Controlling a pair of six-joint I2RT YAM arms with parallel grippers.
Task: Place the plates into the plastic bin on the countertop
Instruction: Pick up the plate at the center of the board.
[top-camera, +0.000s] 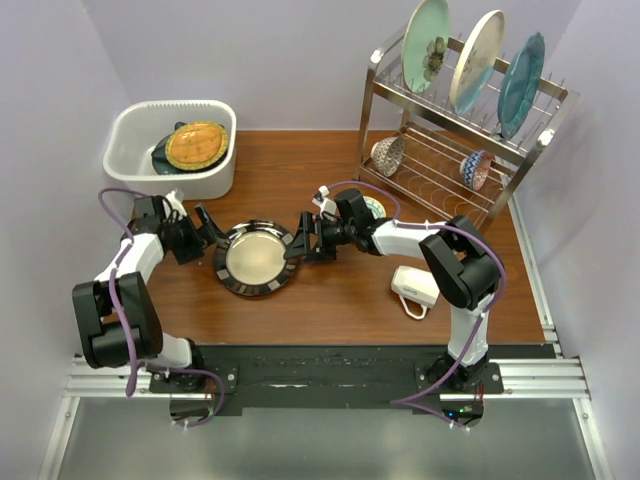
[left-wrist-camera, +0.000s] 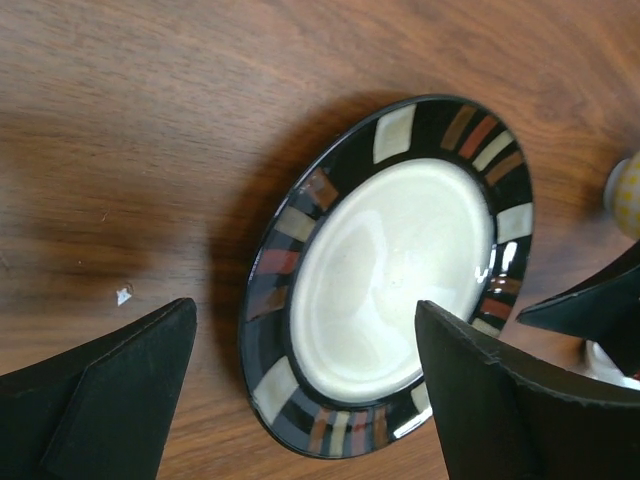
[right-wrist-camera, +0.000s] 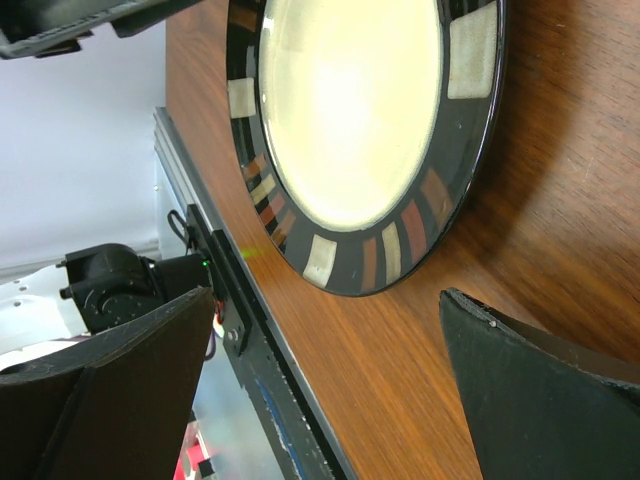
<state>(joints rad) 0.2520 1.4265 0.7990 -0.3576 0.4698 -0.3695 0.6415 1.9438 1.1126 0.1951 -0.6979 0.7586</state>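
Note:
A black-rimmed plate (top-camera: 258, 260) with striped edge and cream centre lies flat on the countertop (top-camera: 340, 300). My left gripper (top-camera: 212, 232) stands open at its left edge. In the left wrist view the plate (left-wrist-camera: 390, 270) has its near rim between the spread fingers of the left gripper (left-wrist-camera: 305, 312), with nothing gripped. My right gripper (top-camera: 298, 238) is open at the plate's right edge. The right wrist view shows the plate (right-wrist-camera: 350, 110) just beyond the right gripper (right-wrist-camera: 328, 300). The plastic bin (top-camera: 130, 125) at the back left holds a yellow-orange plate (top-camera: 196, 145) on a dark teal one (top-camera: 160, 157).
A steel wire dish rack (top-camera: 455, 150) at the back right carries a pale green plate (top-camera: 427, 45), a cream plate (top-camera: 477, 60) and a blue plate (top-camera: 522, 85) upright, with two patterned bowls (top-camera: 388, 155) on its lower tier. A white mug (top-camera: 415, 287) lies near the right arm.

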